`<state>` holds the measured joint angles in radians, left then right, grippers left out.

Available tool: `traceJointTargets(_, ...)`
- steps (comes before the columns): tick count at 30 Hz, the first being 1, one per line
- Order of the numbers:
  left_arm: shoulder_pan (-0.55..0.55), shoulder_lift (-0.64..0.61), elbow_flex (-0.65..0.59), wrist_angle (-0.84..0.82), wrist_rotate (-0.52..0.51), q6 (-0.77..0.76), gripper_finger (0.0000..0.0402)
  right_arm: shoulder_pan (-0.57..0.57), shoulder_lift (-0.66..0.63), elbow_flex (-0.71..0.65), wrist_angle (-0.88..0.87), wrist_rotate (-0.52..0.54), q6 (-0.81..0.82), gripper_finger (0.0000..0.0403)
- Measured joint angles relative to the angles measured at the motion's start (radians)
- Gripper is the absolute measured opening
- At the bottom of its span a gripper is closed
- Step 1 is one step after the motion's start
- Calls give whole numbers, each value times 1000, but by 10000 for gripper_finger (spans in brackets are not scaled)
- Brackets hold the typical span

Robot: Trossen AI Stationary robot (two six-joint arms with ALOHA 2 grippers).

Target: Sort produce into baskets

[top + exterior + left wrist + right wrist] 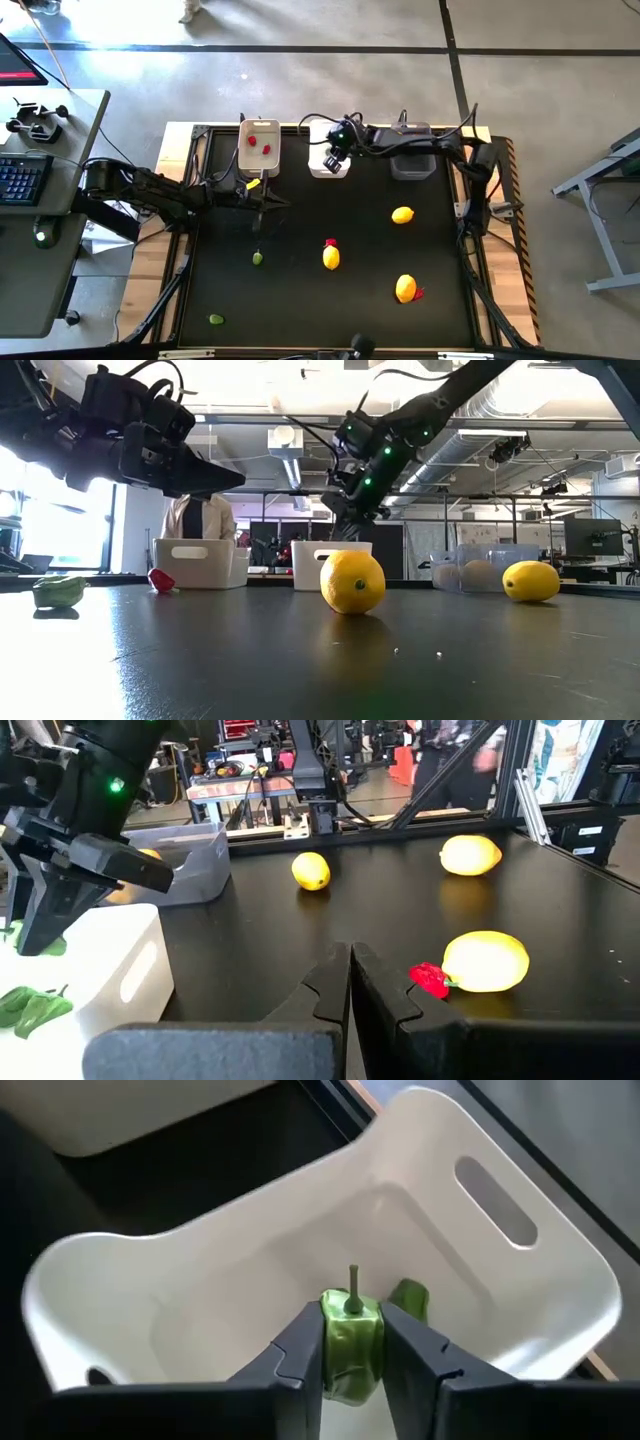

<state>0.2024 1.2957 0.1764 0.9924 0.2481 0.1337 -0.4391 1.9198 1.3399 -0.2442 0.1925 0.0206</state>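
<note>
So the small glossy green pepper-like piece (350, 1342) is sitting right between the right gripper (351, 1355) fingers, stem pointing up the frame in the right wrist view, its long axis running along the fingers. The jaws are narrowly apart and look like they're touching its 2 sides, so I'd call it held, though maybe only just. Directly beyond it is the bright white plastic bin (500, 1200), open mouth facing the piece, with another green bit (408, 1298) already lying inside. That's the relation that matters: the piece hangs straight over the bin's hollow, so letting go should land it inside, I reckon.

In the high view that bin (329, 163) is at top centre, between the beige bin (259, 146) holding red pieces and the dark grey bin (411, 163).

The left gripper (350, 982) is pinched fully together on nothing, waiting over the mat in the upper left part of the high view.

Left on the black mat (300, 300): 3 yellow lemon-like fruits (331, 257), 2 small red pieces (330, 242) and 2 green pieces (257, 258).
</note>
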Motion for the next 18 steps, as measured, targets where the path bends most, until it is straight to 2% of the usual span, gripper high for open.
traceJointTargets(7,0,0,0,0,0,-1,0,-6,0,0,-21,1,6,90)
traceJointTargets(18,-1,0,0,0,0,-2,0,-17,0,0,-69,-39,91,84)
